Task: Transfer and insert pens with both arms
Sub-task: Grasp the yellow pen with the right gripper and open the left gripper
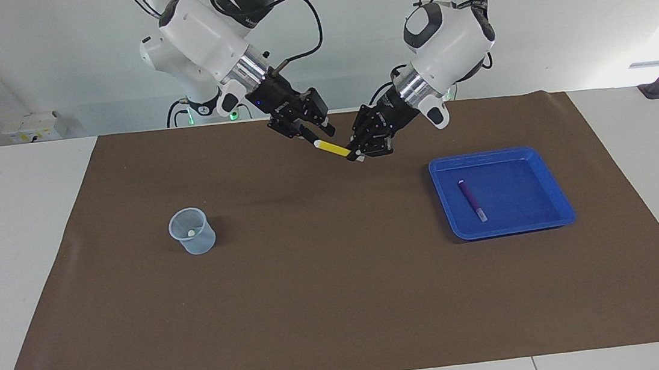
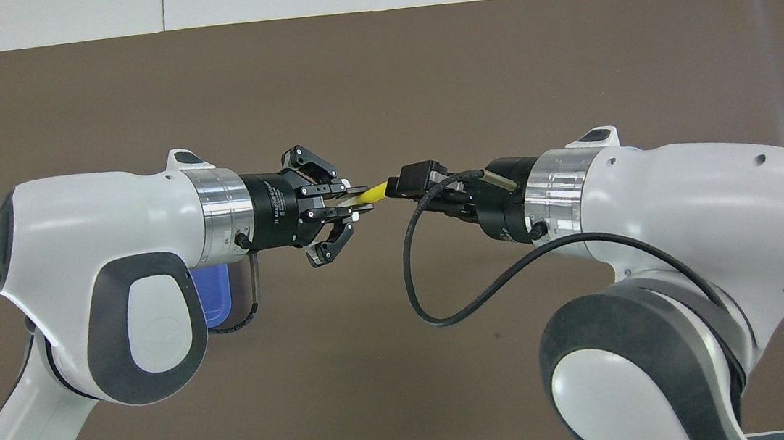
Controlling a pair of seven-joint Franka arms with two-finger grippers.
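Observation:
A yellow pen [image 1: 332, 148] [image 2: 374, 193] hangs slanted in the air over the brown mat, at the robots' end of the table. My left gripper [image 1: 357, 153] [image 2: 354, 203] is shut on its lower end. My right gripper [image 1: 314, 138] is at the pen's pale upper end. In the overhead view a black box [image 2: 416, 176] on that gripper hides its tips. A purple pen [image 1: 471, 200] lies in the blue tray [image 1: 499, 154]. A clear plastic cup [image 1: 192, 230] stands toward the right arm's end of the table, with a small pale tip showing inside it.
The brown mat [image 1: 341, 305] covers most of the white table. A corner of the blue tray [image 2: 214, 297] shows under the left arm in the overhead view. A black cable [image 2: 412, 276] loops below the right wrist.

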